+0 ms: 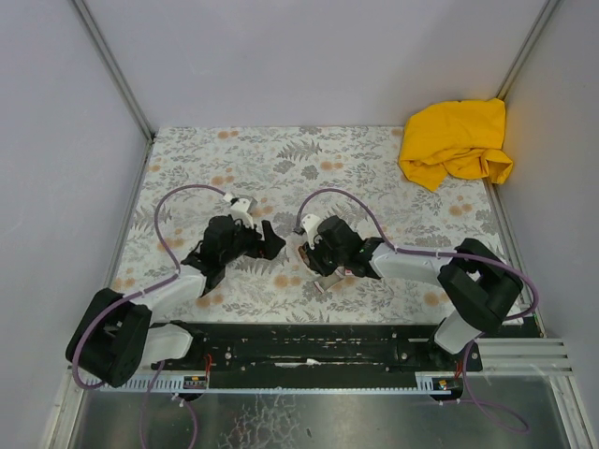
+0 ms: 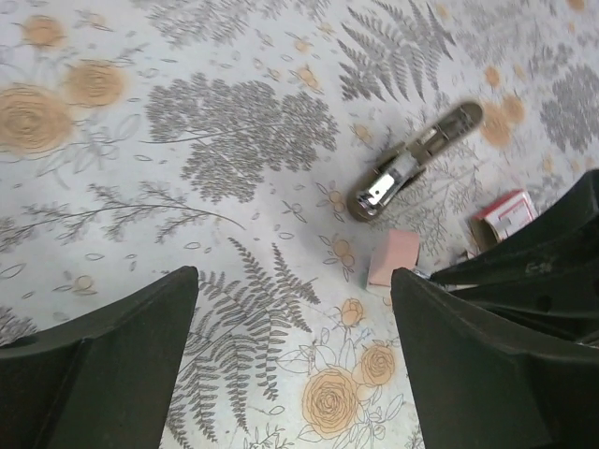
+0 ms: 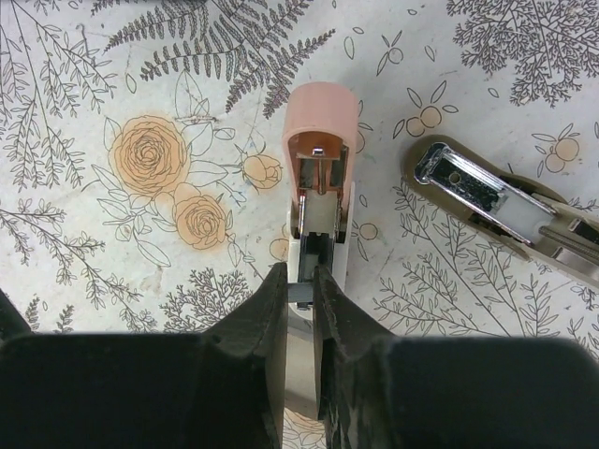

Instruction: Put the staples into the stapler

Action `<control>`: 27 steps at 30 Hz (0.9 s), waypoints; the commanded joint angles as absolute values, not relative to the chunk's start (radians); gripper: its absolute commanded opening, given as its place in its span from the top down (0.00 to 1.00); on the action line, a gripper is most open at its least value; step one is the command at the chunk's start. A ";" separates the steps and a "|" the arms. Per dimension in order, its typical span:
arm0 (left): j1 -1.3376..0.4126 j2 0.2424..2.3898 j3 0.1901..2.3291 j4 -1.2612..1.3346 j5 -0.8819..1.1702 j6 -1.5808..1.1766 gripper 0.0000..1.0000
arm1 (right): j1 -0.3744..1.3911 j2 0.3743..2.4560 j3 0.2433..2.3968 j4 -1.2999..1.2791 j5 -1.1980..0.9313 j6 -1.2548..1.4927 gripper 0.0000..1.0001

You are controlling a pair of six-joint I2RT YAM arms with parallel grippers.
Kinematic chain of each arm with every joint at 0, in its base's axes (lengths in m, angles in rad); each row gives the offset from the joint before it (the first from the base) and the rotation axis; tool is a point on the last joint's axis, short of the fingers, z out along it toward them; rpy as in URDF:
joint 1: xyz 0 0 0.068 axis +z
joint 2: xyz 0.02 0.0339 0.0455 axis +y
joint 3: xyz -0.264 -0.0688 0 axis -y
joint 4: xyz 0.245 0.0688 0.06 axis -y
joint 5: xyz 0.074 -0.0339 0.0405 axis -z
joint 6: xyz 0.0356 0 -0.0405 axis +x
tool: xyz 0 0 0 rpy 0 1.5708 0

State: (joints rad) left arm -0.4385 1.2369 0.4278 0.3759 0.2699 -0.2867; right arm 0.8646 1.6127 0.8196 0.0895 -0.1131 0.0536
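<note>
Noted pale-pink plastic stapler (image 3: 321,112) with silver channel, below staples pinched in closed right gripper (image 3: 299,281); left gripper (image 2: 292,281) spread wide above floral tabletop (image 2: 234,122).

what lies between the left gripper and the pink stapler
Just bare floral cloth, seen in the left wrist view; the open left gripper sits just short of the stapler.

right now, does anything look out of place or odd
Only a crumpled yellow cloth bunched in the far right corner, away from the work. The stapler under the right hand gapes open, as loading needs.
</note>
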 commanded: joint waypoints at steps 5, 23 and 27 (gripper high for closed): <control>-0.405 1.141 0.368 0.481 0.135 -0.334 0.15 | 0.883 1.631 0.850 0.122 -0.071 0.020 0.85; -0.400 1.119 0.356 0.488 0.134 -0.335 0.15 | 0.885 1.594 0.876 0.086 -0.063 0.004 0.86; -0.400 1.119 0.355 0.488 0.139 -0.334 0.15 | 0.885 1.597 0.876 0.084 -0.057 0.000 0.86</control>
State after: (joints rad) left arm -0.4057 1.1332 0.3660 0.4137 0.1524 -0.3298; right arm 0.8738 1.6276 0.8364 0.0872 -0.0864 0.0189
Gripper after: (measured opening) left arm 0.848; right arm 0.185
